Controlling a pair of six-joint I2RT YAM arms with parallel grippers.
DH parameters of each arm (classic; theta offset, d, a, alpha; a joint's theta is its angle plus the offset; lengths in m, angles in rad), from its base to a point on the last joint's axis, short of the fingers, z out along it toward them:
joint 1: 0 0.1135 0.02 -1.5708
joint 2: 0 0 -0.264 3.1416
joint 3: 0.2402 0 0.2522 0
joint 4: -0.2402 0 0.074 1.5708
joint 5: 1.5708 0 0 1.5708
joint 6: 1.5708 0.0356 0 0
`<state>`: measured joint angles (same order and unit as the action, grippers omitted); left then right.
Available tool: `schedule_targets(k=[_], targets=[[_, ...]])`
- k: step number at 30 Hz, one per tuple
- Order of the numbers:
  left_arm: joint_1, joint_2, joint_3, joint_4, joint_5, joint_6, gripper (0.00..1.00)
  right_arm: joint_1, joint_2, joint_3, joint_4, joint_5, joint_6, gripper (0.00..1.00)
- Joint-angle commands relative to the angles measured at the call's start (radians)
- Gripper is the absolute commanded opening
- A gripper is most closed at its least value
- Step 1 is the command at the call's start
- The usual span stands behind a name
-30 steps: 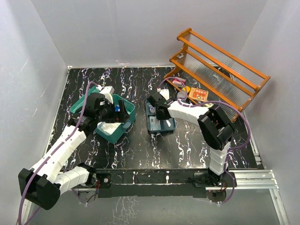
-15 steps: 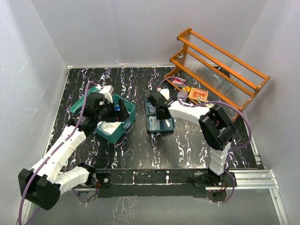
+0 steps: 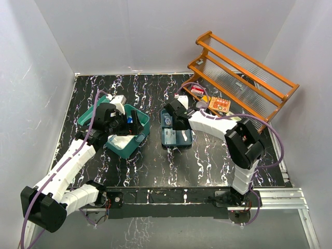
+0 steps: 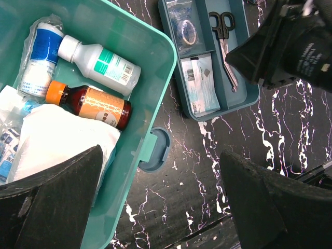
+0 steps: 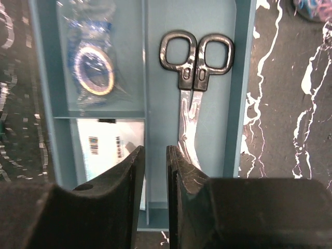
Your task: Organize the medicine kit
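Observation:
The teal-green medicine kit (image 3: 146, 126) stands open at mid-left; in the left wrist view its rim (image 4: 162, 78) encloses a white bottle (image 4: 98, 62), a brown bottle (image 4: 88, 106), a gauze roll (image 4: 41, 52) and white cloth (image 4: 57, 145). My left gripper (image 3: 111, 122) hovers open and empty over the kit's front edge and latch (image 4: 155, 150). My right gripper (image 3: 176, 120) is over the dark blue divided tray (image 3: 179, 140), its jaws nearly closed above the tray's divider (image 5: 146, 78), holding nothing I can see. Scissors (image 5: 194, 67) lie in the tray's right compartment.
An orange tiered rack (image 3: 244, 72) stands at the back right, with an orange box (image 3: 220, 105) and a pink pack (image 3: 197, 91) at its foot. The tray also holds a bagged tape roll (image 5: 93, 72) and a white sachet (image 5: 104, 148). White walls enclose the table.
My right arm's elbow has shifted slightly right and the gripper has settled over the tray. The left arm and the kit have not moved.

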<state>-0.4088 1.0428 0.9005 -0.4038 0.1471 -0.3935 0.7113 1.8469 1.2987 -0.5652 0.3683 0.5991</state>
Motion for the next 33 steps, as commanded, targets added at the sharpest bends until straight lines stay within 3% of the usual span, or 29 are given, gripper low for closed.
schedule_targets(k=[1,9,16,21,26,33], targets=[[0.002,-0.010,-0.011,0.012,0.014,0.001,0.93,-0.001,-0.076,0.008,0.085,0.012,0.001,0.21],[0.002,-0.009,-0.012,0.014,0.027,-0.004,0.93,0.000,0.022,0.025,0.075,-0.019,-0.002,0.14],[0.002,-0.009,-0.015,0.011,0.028,-0.005,0.93,0.001,0.064,0.027,0.079,-0.004,-0.004,0.00],[0.002,-0.006,-0.018,0.015,0.034,-0.008,0.93,-0.001,0.083,0.025,0.090,0.003,-0.007,0.00],[0.002,0.004,-0.018,0.013,0.049,-0.010,0.93,-0.004,0.108,0.030,0.096,0.002,-0.010,0.09],[0.002,0.002,-0.025,0.005,0.082,-0.017,0.93,-0.009,0.102,0.019,0.106,-0.012,-0.010,0.00]])
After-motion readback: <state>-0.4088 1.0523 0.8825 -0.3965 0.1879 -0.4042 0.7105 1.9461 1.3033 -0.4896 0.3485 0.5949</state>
